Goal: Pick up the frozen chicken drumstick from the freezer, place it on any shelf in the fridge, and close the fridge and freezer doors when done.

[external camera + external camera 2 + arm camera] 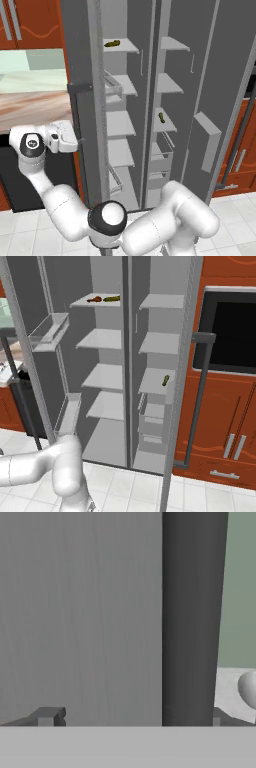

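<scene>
The reddish-brown drumstick (93, 299) lies on the top shelf (87, 304) of the wider fridge compartment, next to a green pickle (111, 299). Both doors stand open. My gripper (80, 141) is at the outer face of the fridge door (75, 45), left of the unit. In the hand view the gripper (133, 717) is open and holds nothing. The door's dark handle bar (192, 612) stands between its fingertips (50, 716), close to the right one. The freezer (160, 346) on the right holds another pickle (165, 380) on a short shelf. Its door (215, 75) swings out to the right.
Door bins (47, 331) line the inside of the fridge door. A black oven (230, 331) and wood cabinets (225, 421) sit right of the unit. A marble counter (30, 102) and a black appliance (25, 185) lie to the left. The floor is white tile (125, 486).
</scene>
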Controlling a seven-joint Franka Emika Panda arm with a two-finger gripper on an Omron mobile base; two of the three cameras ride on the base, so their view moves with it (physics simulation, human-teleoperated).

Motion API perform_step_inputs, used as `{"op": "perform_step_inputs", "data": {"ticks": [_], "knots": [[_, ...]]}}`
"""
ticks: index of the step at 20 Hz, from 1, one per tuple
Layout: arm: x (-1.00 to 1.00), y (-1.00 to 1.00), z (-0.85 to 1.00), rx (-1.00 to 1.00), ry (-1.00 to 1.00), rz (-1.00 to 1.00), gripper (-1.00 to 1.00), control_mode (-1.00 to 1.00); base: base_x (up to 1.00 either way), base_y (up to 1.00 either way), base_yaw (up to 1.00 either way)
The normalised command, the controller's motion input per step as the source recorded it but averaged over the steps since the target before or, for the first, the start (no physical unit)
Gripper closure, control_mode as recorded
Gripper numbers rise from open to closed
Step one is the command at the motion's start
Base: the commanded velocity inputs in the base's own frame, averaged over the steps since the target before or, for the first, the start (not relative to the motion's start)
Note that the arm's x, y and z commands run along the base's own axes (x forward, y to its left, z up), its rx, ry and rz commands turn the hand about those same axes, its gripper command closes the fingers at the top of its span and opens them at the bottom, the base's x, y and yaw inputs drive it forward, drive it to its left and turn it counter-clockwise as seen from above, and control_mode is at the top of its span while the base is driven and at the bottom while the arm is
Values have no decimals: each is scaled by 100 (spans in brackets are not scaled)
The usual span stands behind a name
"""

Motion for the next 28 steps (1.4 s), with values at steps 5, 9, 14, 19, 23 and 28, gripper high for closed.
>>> {"op": "perform_step_inputs", "data": {"ticks": [5,9,14,19,23,28], "knots": [[72,-98,0,0,0,11,-100,-100,0,0,0],[97,-85,0,0,0,14,-100,-100,0,0,0],[94,-62,0,0,0,14,-100,-100,0,0,0],[84,-57,0,0,0,17,-100,-100,0,0,0],[78,-78,-5,0,-1,22,-100,-100,0,0,0],[60,-100,-18,0,-8,31,-100,-100,0,0,0]]}}
